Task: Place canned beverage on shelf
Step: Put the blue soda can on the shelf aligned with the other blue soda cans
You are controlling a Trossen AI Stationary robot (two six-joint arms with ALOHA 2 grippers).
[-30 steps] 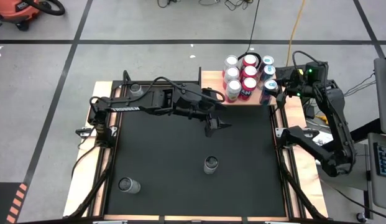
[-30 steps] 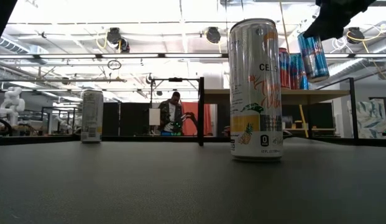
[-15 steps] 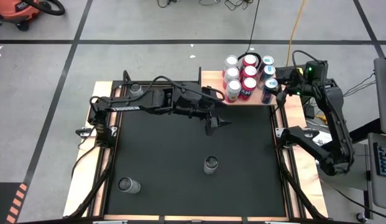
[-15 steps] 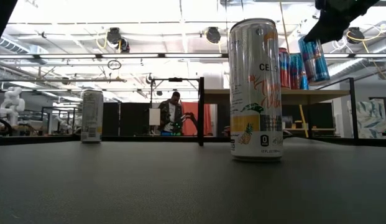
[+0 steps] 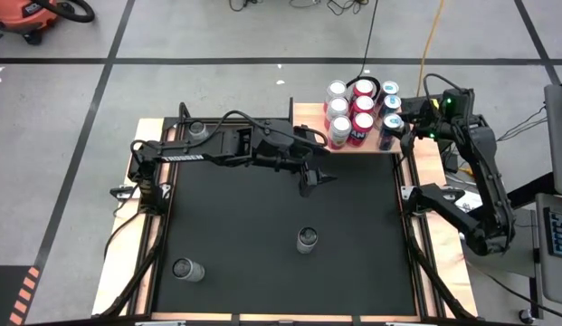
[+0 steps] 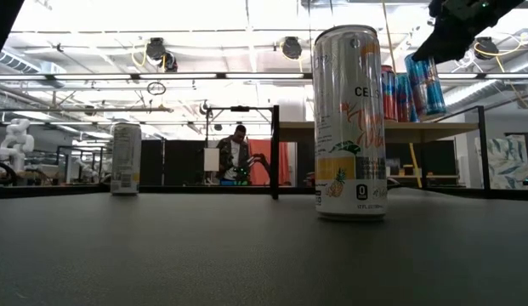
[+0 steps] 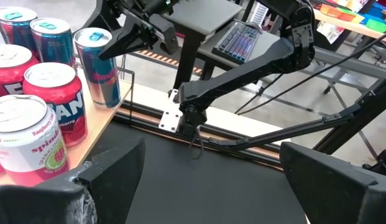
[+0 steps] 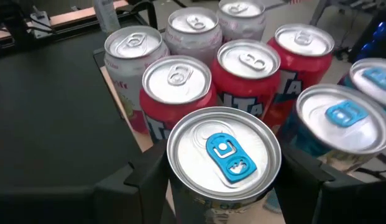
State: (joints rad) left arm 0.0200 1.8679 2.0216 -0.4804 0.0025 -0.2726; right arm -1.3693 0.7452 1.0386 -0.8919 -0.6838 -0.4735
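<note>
The shelf (image 5: pixel 309 116), a light-wood board at the table's far right, carries several cans (image 5: pixel 351 110), red, white and blue. My right gripper (image 5: pixel 395 134) is shut on a blue can (image 5: pixel 387 138) over the shelf's right end, beside the other blue cans (image 8: pixel 342 118). The low view shows this can (image 6: pixel 425 85) tilted, its bottom just above the board (image 6: pixel 374 127). My left gripper (image 5: pixel 319 178) hangs open over the black mat, just in front of the shelf, with nothing between its fingers. My right gripper pinches the blue can's side wall just under its top rim (image 8: pixel 180 186), with one finger (image 8: pixel 133 183) on each side. The fingers come from the table's right, slanting down. The can (image 7: pixel 101 68) hangs tilted below them, slightly above the shelf.
Three more cans stand upright on the black mat: one near the middle (image 5: pixel 307 240), tall in the low view (image 6: pixel 349 123), one near the front left (image 5: pixel 187 269), and one at the far left. A black post (image 6: pixel 275 151) stands at the shelf's left end. A person (image 6: pixel 236 157) is in the room beyond.
</note>
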